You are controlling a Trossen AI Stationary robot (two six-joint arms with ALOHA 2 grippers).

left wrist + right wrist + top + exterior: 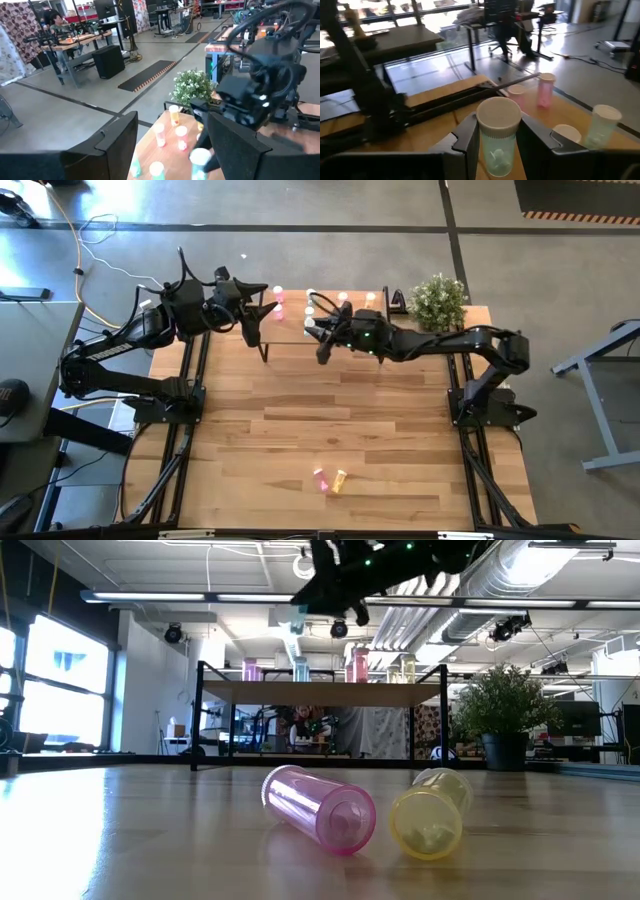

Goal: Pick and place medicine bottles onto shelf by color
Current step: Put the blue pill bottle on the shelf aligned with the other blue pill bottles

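The shelf (290,330) stands at the table's far side, with several pink, green, red-orange and yellow bottles upright on it (357,665). My right gripper (322,340) reaches in from the right above the shelf, shut on a pale green bottle (498,150) with a white cap. My left gripper (255,318) hovers open at the shelf's left end, touching nothing. A pink bottle (318,808) and a yellow bottle (430,812) lie on their sides near the table's near edge (330,480). My right gripper pinches the green bottle's body just below the cap (498,142), one finger (470,142) on each side. The fingers come from the table's right, roughly level. The bottle is upright and lifted above the shelf top (560,112).
A potted plant (437,300) stands at the table's far right corner, beside the shelf's right end. Wide bare wood lies between the shelf and the two fallen bottles. Arm bases and frame rails run along both table sides.
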